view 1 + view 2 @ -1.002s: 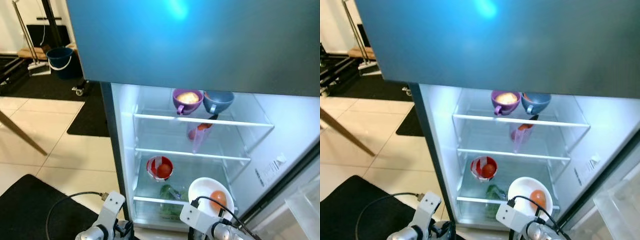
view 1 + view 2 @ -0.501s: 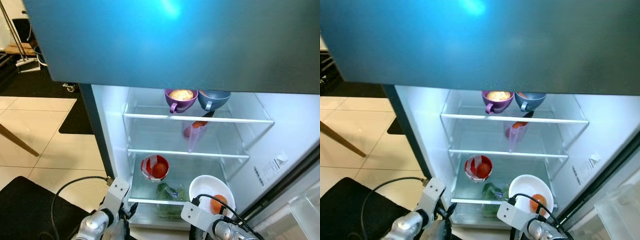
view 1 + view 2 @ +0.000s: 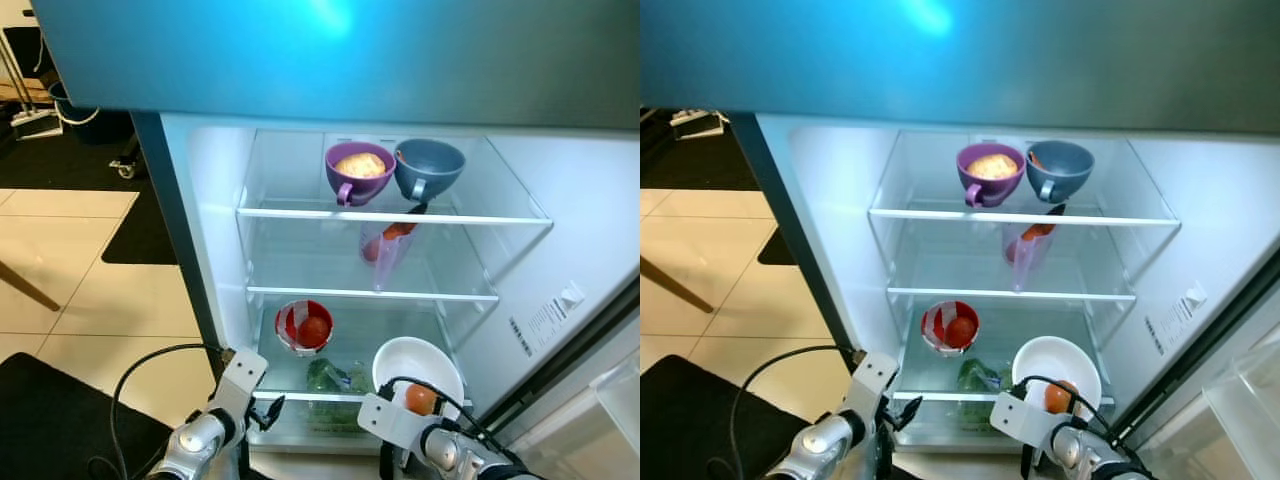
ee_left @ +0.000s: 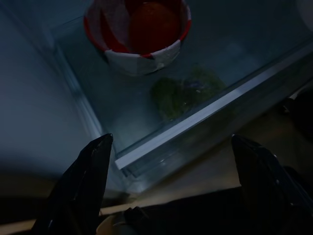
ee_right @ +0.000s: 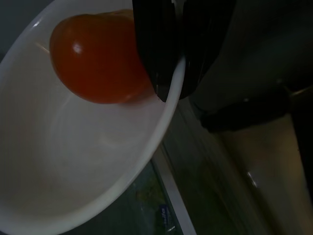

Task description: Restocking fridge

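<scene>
- While the right gripper [image 5: 168, 73] pinches the rim of the white bowl [image 3: 415, 365], fingers one inside and one outside, the bowl sits tilted at the fridge's lower right w/ a tomato [image 5: 95, 58] inside, just beside the fingers.
- Left gripper [image 4: 171, 161] hangs w/ fingers spread wide, empty, in front of the bottom glass shelf [image 4: 210, 110]; red-white bowl [image 4: 139, 32] w/ its own tomato behind it, greens [image 4: 183, 90] below.
- Risks: thin rim grip, so the bowl could pivot or slip & the tomato roll out; bowl edge may clip the shelf front going in.
- Upper shelf holds the purple cup [image 3: 358, 170] & grey cup [image 3: 430, 168], well clear.
</scene>
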Motion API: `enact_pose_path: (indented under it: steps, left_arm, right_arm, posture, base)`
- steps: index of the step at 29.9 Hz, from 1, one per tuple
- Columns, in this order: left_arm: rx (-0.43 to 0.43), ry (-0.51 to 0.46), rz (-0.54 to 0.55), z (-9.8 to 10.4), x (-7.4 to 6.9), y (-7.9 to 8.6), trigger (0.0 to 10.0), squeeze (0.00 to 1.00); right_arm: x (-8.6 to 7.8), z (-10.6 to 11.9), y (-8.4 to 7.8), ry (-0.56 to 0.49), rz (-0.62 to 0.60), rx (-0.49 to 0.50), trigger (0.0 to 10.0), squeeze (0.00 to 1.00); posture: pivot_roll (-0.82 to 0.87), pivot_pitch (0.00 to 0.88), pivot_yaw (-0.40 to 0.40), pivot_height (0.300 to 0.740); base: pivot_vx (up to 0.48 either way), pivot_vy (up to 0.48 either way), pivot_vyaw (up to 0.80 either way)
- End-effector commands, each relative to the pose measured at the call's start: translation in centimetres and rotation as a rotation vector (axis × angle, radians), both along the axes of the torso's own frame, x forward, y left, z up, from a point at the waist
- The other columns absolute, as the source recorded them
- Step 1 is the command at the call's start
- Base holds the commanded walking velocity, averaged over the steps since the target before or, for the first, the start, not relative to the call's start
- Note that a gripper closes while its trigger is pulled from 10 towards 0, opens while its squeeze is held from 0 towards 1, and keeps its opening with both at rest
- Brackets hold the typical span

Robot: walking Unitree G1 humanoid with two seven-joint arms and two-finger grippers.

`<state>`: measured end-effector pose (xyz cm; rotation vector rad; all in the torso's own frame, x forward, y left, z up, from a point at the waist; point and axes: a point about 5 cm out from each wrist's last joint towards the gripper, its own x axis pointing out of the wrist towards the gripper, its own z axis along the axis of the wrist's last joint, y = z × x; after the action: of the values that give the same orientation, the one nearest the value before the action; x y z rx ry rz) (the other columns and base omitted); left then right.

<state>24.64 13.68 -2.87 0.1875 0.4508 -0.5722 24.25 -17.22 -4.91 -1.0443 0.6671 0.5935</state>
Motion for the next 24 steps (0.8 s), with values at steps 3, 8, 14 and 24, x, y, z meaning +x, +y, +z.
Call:
enact_pose_path:
  steps: [3,8,14,24]
  left_arm:
    - [-0.009,-0.016,-0.051,0.1,-0.1,-1.0,10.0,0.00]
    - [-0.011,-0.031,-0.087,0.3,-0.1,-1.6,10.0,0.00]
    - [-0.002,-0.065,-0.170,0.7,0.0,-2.6,10.0,0.00]
    - [-0.021,-0.098,-0.260,1.2,-0.1,-4.1,10.0,0.00]
  right_arm:
    - [0.2,0.2,-0.1,-0.003,0.013,-0.012,10.0,0.00]
    - [0.5,0.3,0.0,-0.011,0.017,-0.013,10.0,0.00]
    - [0.8,0.6,0.0,-0.020,0.019,-0.015,10.0,0.00]
    - [1.1,0.8,-0.1,-0.026,0.025,-0.019,10.0,0.00]
  posture:
    - [0.07,0.000,-0.037,0.496]
    - [0.07,0.000,-0.037,0.496]
    - [0.07,0.000,-0.033,0.496]
    - [0.07,0.000,-0.031,0.496]
  base:
    - [0.000,0.000,0.00]
    - [0.000,0.000,0.00]
    - [0.000,0.000,0.00]
    - [0.000,0.000,0.00]
